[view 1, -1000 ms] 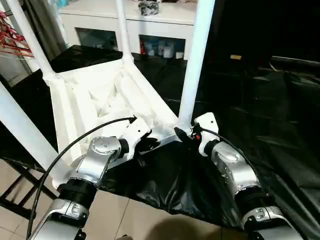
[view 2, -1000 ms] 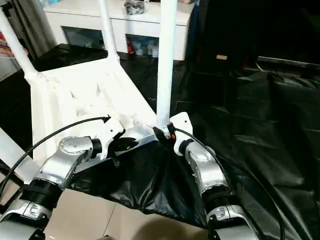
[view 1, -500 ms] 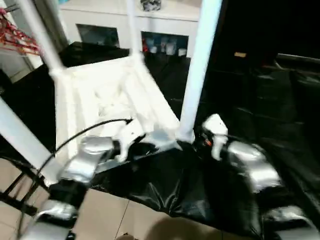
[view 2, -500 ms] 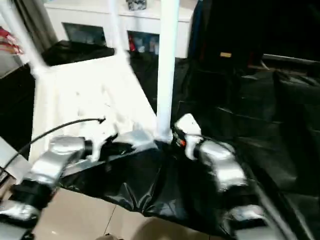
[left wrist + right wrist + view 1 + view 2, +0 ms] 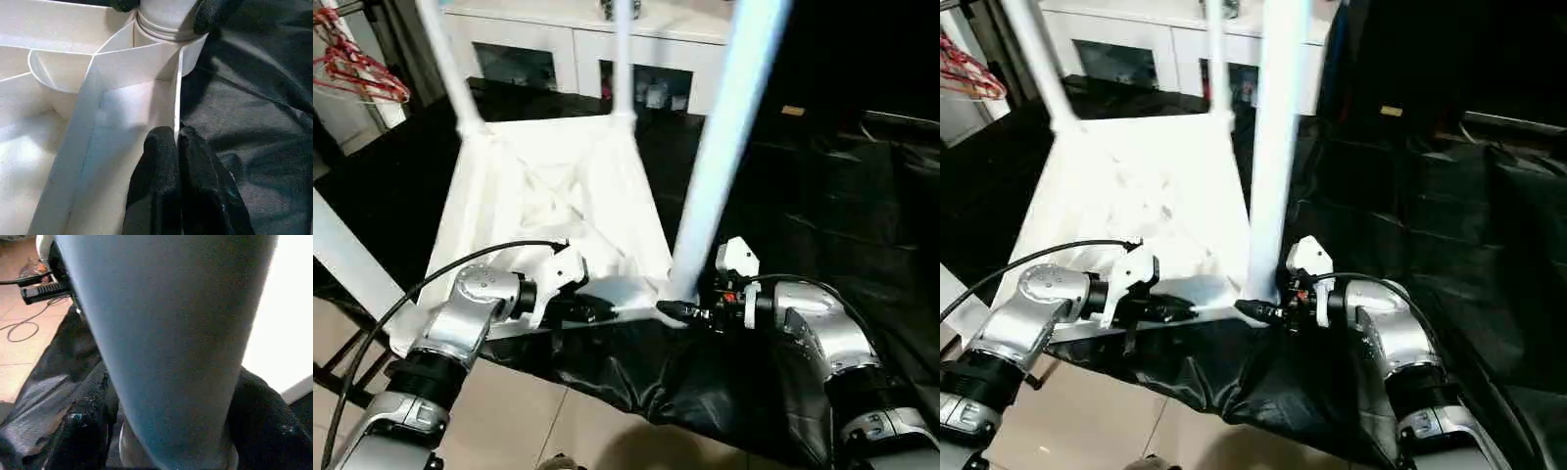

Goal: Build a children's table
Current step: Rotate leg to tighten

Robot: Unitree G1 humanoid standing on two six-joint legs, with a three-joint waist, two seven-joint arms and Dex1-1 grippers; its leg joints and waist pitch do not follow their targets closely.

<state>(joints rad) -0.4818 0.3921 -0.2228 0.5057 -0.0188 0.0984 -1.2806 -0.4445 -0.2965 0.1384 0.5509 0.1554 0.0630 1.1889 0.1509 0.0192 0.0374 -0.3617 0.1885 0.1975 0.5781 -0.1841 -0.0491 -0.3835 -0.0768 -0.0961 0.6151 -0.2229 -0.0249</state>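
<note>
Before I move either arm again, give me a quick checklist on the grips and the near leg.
1. Left gripper shut on the table rim: ok, its fingers pinch the thin wall.
2. Right gripper around the near leg at its base: ok, a finger sits on each side of the tube in the right wrist view.
3. Right gripper actually squeezing the leg: cannot tell.
4. Near leg seated in its corner socket: cannot tell; the tube enters the collar, depth hidden.
5. Table top lying underside up on the black cover: ok.
6. Two far legs standing in their sockets: ok.
</note>
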